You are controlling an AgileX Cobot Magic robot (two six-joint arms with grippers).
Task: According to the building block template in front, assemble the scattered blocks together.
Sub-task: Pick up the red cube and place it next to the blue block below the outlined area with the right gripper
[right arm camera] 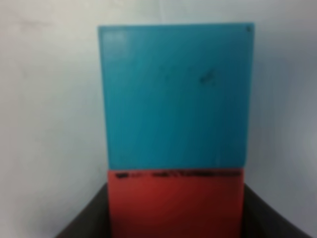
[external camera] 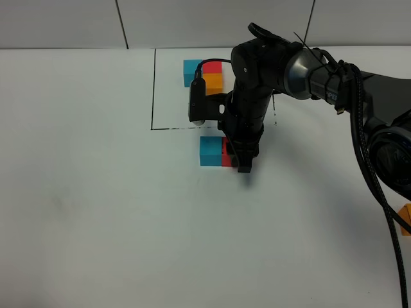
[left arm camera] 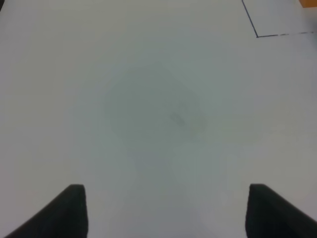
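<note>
The building block template sits inside a thin black outline [external camera: 154, 90] at the back: blue [external camera: 191, 72], red [external camera: 212, 66], orange [external camera: 213, 81] below the red. In front of the outline, the loose teal-blue cube [external camera: 210, 151] [right arm camera: 176, 94] rests on the table with the loose red cube [external camera: 225, 154] [right arm camera: 176, 206] flush against its right side. My right gripper [external camera: 243, 163] [right arm camera: 176, 213] points down over the red cube, its fingers [right arm camera: 84, 220] pressed on both sides. The loose orange cube [external camera: 406, 218] lies at the far right edge. My left gripper [left arm camera: 166, 208] is open and empty over bare table.
The white table [external camera: 96, 192] stretches wide to the left and front. The right arm [external camera: 308, 70] reaches in from the right over the template's right part. A corner of the black outline [left arm camera: 257, 34] shows in the left wrist view.
</note>
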